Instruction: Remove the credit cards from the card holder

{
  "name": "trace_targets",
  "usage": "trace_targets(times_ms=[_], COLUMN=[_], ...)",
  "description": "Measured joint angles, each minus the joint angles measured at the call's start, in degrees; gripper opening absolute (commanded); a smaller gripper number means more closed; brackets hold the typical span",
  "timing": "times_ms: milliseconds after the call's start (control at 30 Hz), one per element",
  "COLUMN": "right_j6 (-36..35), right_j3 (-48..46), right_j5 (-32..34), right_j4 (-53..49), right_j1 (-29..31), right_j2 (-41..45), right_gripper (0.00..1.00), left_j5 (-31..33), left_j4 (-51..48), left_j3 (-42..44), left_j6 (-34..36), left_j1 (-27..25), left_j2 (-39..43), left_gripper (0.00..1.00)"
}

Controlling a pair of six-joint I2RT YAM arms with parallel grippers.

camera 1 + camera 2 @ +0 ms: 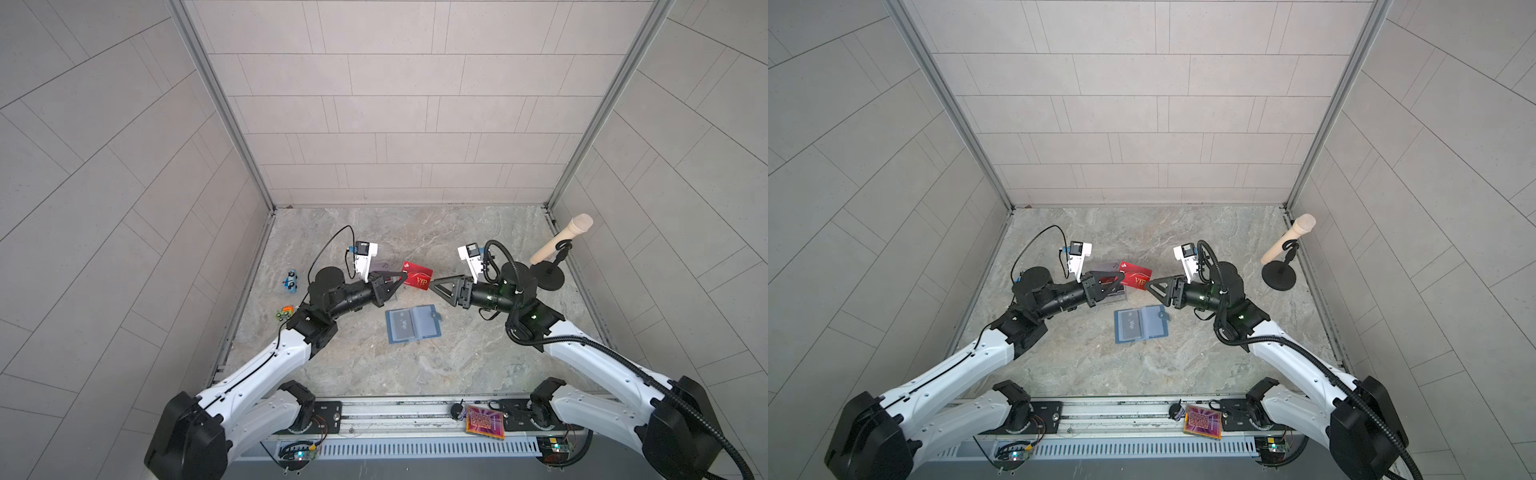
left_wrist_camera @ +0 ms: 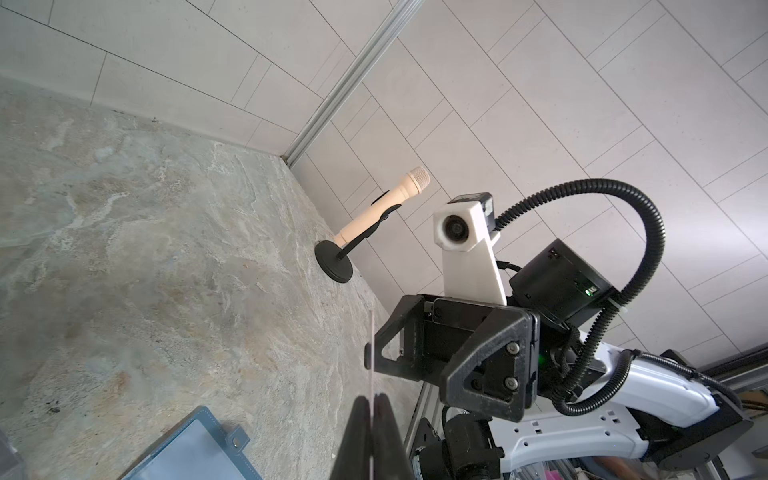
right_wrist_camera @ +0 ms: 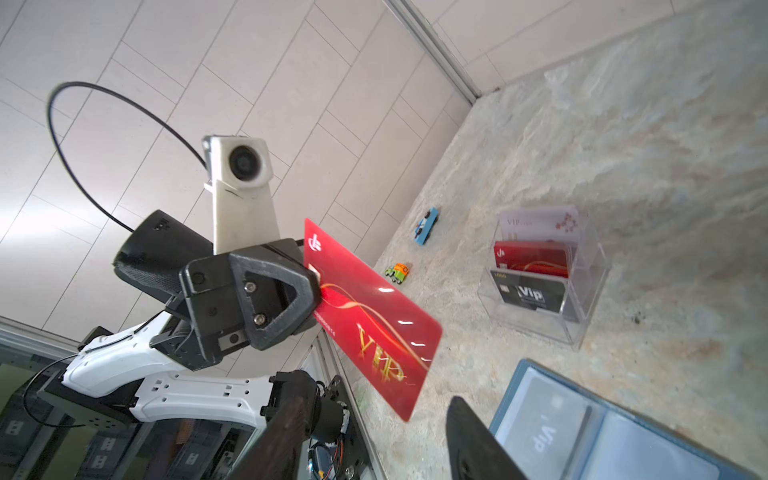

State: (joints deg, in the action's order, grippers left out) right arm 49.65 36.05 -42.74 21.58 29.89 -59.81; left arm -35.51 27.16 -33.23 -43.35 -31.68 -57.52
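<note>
Pinching one red card (image 1: 419, 279) in both top views, the left gripper (image 1: 404, 274) is closed; right gripper (image 1: 433, 285) near its free edge. Left wrist: bare table (image 2: 124, 249) beside card holder (image 2: 187, 451). Right wrist: its fingers (image 3: 473, 449) apart; one grey card (image 3: 536, 424) sleeved.

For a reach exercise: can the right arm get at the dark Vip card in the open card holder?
Probably yes: the right gripper is open and empty near the card holder, with nothing between.
</note>
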Motion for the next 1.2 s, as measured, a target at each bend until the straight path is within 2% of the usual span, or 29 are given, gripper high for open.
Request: trace_targets(times_ms=[533,1200], right_j6=[3.4,6.6], right_j3=[0.0,1.0], right_j5=[0.2,-0.4], right_j4=[5.2,11.3], right_j1=[0.4,0.9], right_j2=[-0.9,-3.3], right_gripper=[0.38,0.21], left_j5=[1.2,1.7], left_j4=[16.2,22.4], left_j3=[3.5,5.4], left_j6=[-10.6,-13.8], left_j1=[0.0,0.0], left_j2=[0.3,-2.3], left_gripper=[0.00,0.01])
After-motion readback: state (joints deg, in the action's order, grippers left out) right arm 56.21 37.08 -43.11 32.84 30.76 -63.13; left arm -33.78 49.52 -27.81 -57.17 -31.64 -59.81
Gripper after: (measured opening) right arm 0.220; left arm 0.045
